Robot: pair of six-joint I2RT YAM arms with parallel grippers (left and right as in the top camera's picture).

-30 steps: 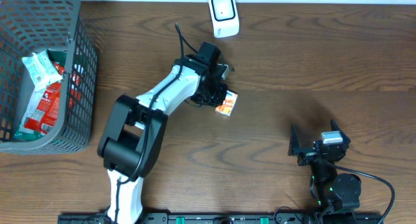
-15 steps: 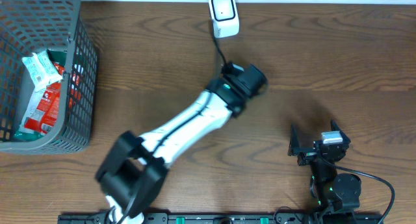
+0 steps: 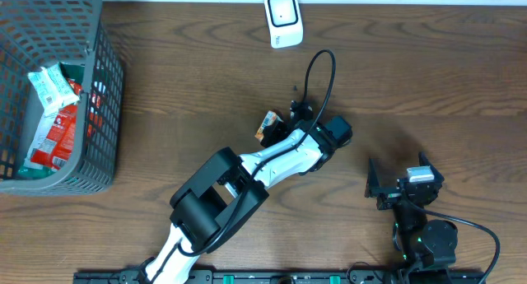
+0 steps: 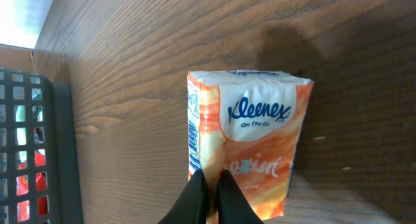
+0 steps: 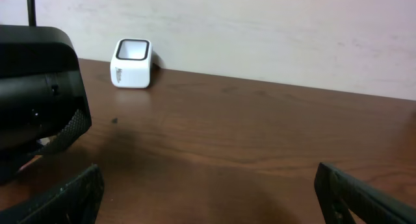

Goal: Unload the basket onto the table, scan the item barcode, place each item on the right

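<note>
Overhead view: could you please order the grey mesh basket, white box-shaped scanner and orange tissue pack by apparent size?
Grey mesh basket, largest.
White box-shaped scanner.
Orange tissue pack, smallest, though partly hidden by the left arm.

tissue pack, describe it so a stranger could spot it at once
On the dark wooden table, follow the white left arm to its tip near the middle. The left gripper pinches a small tissue pack there. Unlike the red and white packets in the grey basket, it is orange and white with a blue Kleenex logo.
</note>
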